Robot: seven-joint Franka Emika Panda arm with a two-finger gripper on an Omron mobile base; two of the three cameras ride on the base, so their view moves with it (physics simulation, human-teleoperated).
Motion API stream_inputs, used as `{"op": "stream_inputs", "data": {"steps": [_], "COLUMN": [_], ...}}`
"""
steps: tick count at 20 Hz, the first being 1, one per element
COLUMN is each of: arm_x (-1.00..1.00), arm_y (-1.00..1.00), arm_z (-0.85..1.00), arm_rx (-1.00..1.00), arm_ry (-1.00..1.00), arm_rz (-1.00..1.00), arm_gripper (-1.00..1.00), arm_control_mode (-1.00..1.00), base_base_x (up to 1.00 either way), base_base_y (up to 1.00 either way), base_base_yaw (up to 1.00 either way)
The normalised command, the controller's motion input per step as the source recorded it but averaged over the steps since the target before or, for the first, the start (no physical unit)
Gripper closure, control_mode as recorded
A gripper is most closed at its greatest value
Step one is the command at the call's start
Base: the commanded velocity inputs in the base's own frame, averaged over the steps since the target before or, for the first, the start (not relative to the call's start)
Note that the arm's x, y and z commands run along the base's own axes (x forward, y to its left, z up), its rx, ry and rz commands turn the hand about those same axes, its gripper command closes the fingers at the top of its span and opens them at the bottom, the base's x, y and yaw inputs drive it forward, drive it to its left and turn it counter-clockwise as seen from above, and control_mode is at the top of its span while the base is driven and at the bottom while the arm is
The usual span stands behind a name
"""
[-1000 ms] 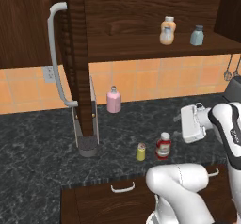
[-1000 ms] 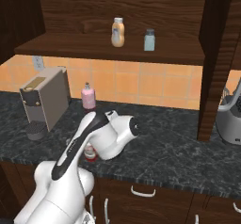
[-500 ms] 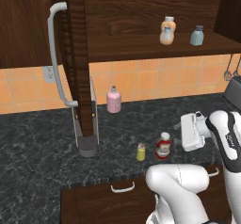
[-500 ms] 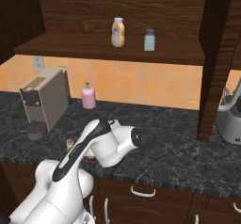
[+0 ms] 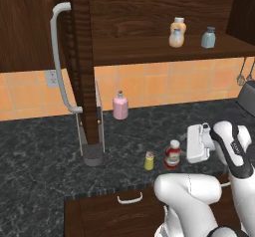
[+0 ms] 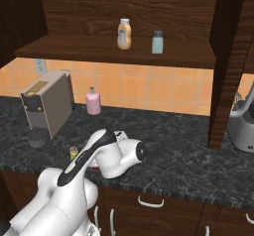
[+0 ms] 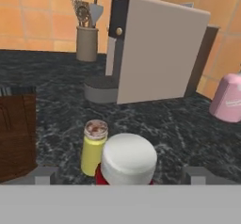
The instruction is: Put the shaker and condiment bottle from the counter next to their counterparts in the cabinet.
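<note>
the gripper (image 7: 121, 176) is spread as wide as it goes and nothing is held; its two grey finger tips stand either side of the condiment bottle (image 5: 173, 154), whose round, smooth white cap is seen close up in the hand view. the red bottle stands upright on the dark marbled counter (image 5: 45, 166), near its front edge. just beside it, the short yellow cylindrical shaker (image 5: 149, 160) is seen, topped by a pale speckled cap. on the brown wood-grained cabinet (image 5: 149, 47) shelf, an orange-and-cream bottle (image 5: 177, 32) and a pale grey-blue shaker (image 5: 208, 37) are set near each other.
</note>
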Motion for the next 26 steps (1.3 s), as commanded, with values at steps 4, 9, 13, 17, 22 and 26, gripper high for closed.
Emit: {"op": "stream_inputs", "data": {"steps": [4,9,13,17,22,26], "arm_x": [0.30,0.11,0.00,0.00,0.05,0.00], "arm_y": [-0.03,-0.02,0.00,0.16,0.42,0.00], "arm_z": [-0.12,-0.20,-0.23,-0.27,-0.29,0.00], "arm_rx": [0.02,0.00,0.00,0.00,0.00,0.00], "arm_ry": [0.00,0.00,0.01,0.02,0.08,0.00], "arm_rz": [0.00,0.00,0.00,0.00,0.00,0.00], "arm_gripper": [-1.00,-1.00,-1.00,-1.00,1.00,1.00], "arm_control_mode": [-1.00,-1.00,-1.00,-1.00,-1.00,-1.00], "base_base_x": [0.00,0.00,0.00,0.00,0.00,0.00], "base_base_y": [0.00,0.00,0.00,0.00,0.00,0.00], "base_base_yaw": [0.00,0.00,0.00,0.00,0.00,0.00]}}
